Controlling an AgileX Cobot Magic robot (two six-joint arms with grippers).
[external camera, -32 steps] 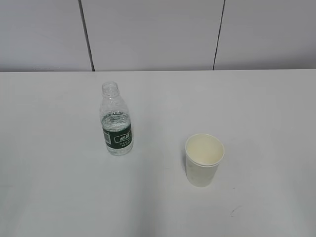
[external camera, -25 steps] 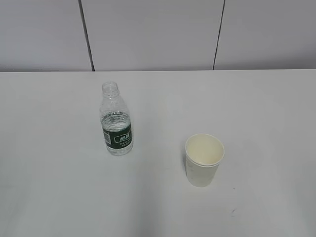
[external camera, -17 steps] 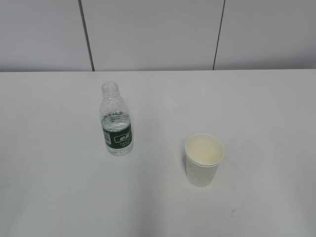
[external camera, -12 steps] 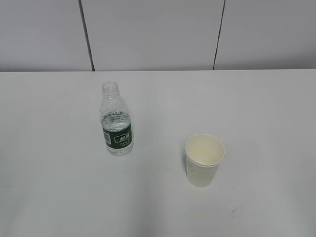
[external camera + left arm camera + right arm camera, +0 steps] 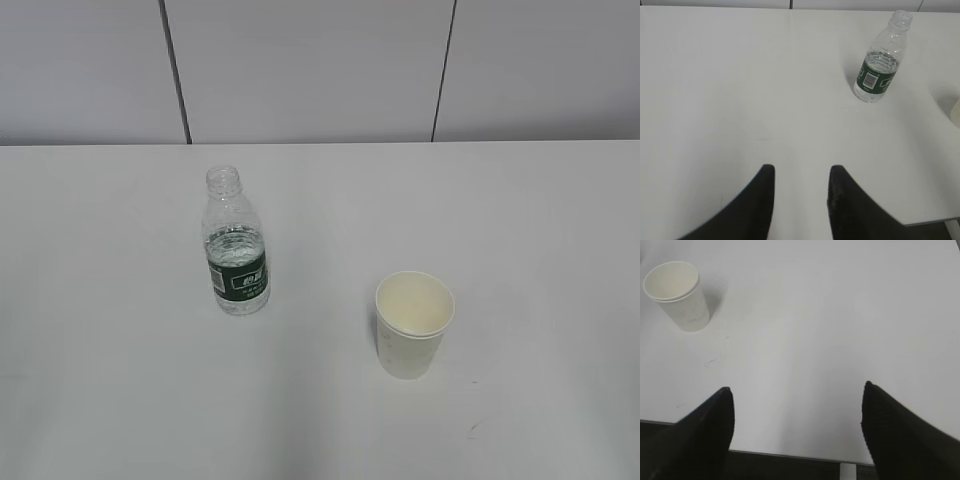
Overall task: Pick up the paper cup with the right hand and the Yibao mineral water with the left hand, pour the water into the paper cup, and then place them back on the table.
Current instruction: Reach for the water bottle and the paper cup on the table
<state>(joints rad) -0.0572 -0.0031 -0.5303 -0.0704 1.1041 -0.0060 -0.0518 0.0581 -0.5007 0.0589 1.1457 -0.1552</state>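
Plain white table (image 5: 520, 200) under grey wall panels, bare all round. Yibao mineral water (image 5: 237, 243) upright left of centre; paper cup (image 5: 413, 324) upright, well apart, nearer. Left hand (image 5: 801, 175) slightly parted, right hand (image 5: 796, 400) spread wide, both empty, far back. Reaching stage; next, straight approaches, unobstructed.

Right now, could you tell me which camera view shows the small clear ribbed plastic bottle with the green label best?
The exterior view: the small clear ribbed plastic bottle stands whole, near centre. The left wrist view shows it whole too, smaller, top right. The right wrist view misses it.
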